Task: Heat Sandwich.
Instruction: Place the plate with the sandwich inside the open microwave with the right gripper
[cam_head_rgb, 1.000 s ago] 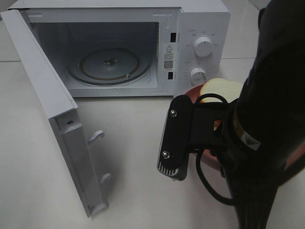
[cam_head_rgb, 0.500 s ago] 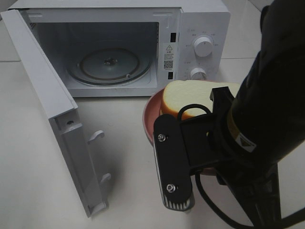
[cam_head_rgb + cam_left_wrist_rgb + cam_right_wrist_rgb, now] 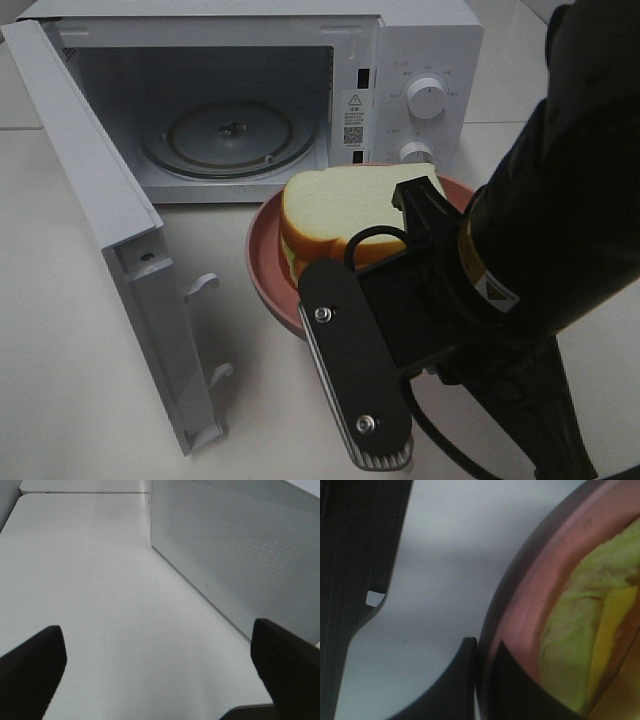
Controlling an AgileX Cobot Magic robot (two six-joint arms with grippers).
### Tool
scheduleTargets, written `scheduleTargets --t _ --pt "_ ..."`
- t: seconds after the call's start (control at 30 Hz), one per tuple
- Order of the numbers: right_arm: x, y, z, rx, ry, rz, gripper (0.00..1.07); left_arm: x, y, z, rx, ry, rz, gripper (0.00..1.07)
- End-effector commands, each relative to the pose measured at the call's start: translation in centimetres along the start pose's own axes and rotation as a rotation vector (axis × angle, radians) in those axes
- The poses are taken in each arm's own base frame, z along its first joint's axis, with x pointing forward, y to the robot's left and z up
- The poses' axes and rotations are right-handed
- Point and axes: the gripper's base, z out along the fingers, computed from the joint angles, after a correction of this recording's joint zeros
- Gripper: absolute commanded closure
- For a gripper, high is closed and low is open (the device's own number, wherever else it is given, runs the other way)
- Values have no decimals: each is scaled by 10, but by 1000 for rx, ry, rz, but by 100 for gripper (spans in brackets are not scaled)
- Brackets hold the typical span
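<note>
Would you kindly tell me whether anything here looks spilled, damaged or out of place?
Nothing stands out: the sandwich sits intact on the pink plate, whose rim the right end effector pinches, by the open microwave; no spill.

Surface (image 3: 60, 380): I see a pale, plain top, one seam crossing it beside the microwave (image 3: 420, 40) | standing on it: that white microwave at the far side, door (image 3: 110, 230) swung wide open to the left | pink plate (image 3: 262, 265) in front: can't tell whether it rests on the surface or hangs above it
</note>
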Motion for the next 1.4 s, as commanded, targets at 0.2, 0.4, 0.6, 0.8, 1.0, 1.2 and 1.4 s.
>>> scheduleTargets --t 0.2,0.4,0.6,0.8,1.0,1.2,1.4 --pt "3 -9 0 55 -41 -60 105 0 0 0 -4 -6 -5 11" --pt "15 -20 5 55 -51 -115 105 0 0 0 -4 -6 -5 11" --pt "25 -31 9 89 -75 -213 105 0 0 0 -4 -6 -5 11" --pt "28 -36 11 99 -125 -301 105 0 0 0 -4 -6 -5 11" --pt "32 -41 13 116 -157 -357 105 0 0 0 -4 -6 -5 11" --pt "34 -43 13 129 -155 -400 105 0 0 0 -4 -6 -5 11" --pt "32 -44 17 123 -159 -411 105 0 0 0 -4 -6 -5 11"
